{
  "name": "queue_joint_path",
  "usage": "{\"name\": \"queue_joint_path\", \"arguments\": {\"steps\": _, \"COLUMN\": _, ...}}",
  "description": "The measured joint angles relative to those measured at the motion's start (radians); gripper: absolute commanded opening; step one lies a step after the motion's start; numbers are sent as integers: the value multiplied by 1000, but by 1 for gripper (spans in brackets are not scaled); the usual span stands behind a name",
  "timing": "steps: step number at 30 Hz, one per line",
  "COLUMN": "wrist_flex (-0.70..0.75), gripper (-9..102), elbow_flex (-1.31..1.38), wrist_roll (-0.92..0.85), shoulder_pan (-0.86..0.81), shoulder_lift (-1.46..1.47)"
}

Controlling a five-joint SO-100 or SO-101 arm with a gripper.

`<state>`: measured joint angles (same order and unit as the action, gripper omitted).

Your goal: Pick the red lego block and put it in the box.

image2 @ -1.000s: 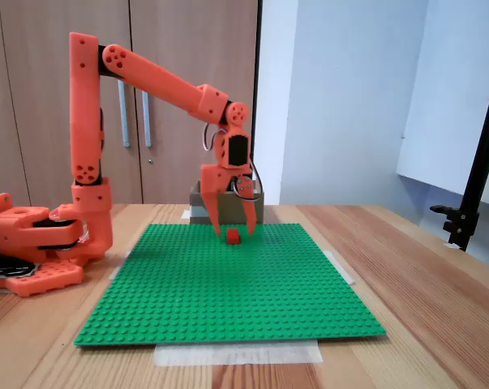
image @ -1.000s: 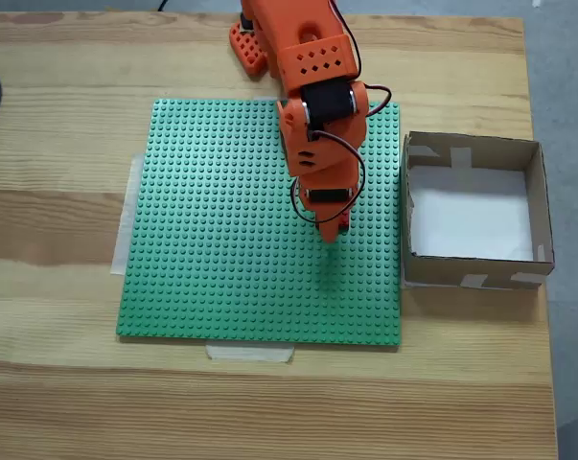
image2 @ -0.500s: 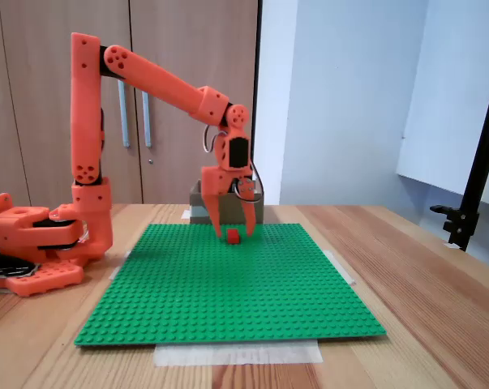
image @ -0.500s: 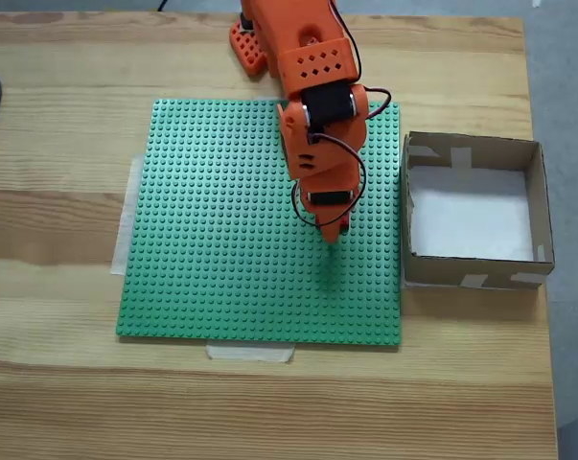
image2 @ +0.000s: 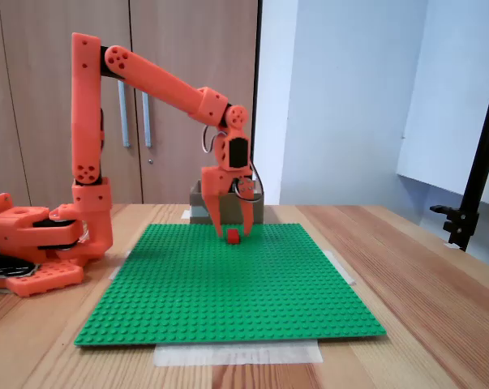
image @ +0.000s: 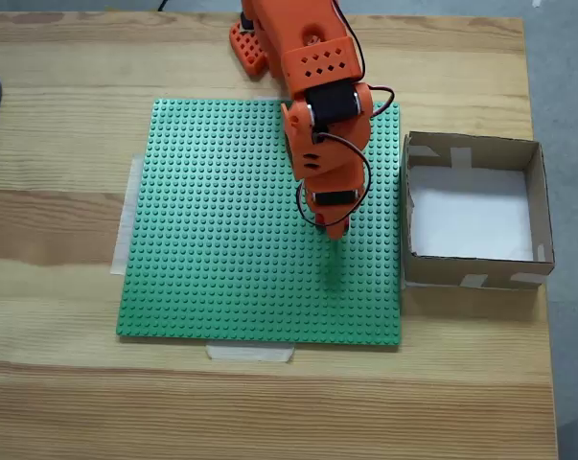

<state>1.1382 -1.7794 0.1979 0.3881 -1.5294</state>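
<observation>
In the fixed view from above, the orange arm [image: 312, 86] reaches from the far edge of the wooden surface [image: 58, 125] out over the green baseplate [image: 221, 240], which is taped down at its left and near edges, presumably so it does not slide when a brick is pulled off its studs. The wrist points straight down, so the arm's own body covers the claw [image: 335, 230] and most of what lies under it; from here I cannot tell how the fingers stand. The box [image: 538, 206] sits just off the baseplate's right edge, open side up and with its white floor bare, close enough that a short swing to the right would likely carry the brick over its wall.

In the fixed view from the side, the claw [image2: 230, 231] hangs low over the baseplate [image2: 228, 292] with its two fingers [image2: 213, 217] spread apart, one on each side of the red lego block [image2: 233, 236]. The block rests on the studs, between the fingertips, and is not yet gripped. This straddling pose suits a pinch: the fingers only need to close. The box [image2: 197, 209] shows behind the claw, partly hidden by it
</observation>
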Motion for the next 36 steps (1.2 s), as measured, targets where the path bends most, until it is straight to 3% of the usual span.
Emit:
{"name": "queue_joint_path", "arguments": {"steps": 27, "wrist_flex": -71, "gripper": 8, "elbow_flex": -17, "wrist_roll": -29, "shoulder_pan": -9, "shoulder_lift": 0}}
{"name": "queue_joint_path", "arguments": {"steps": 36, "wrist_flex": -46, "gripper": 8, "elbow_flex": -15, "wrist_roll": -35, "shoulder_pan": -9, "shoulder_lift": 0}}
